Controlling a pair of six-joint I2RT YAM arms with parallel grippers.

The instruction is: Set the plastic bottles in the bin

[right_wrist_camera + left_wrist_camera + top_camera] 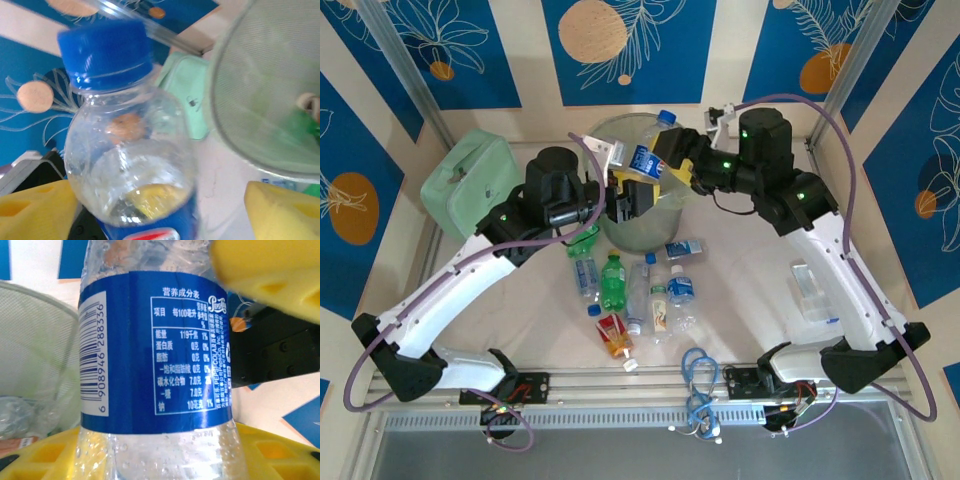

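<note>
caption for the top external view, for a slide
A blue-label bottle held up over the bin, with loose bottles lying on the table in front of it.

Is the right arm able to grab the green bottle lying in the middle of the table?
Probably yes, once it backs off the blue-capped bottle between the open fingers of the right gripper. The green bottle lies uncovered, though clear bottles crowd both its sides.
</note>
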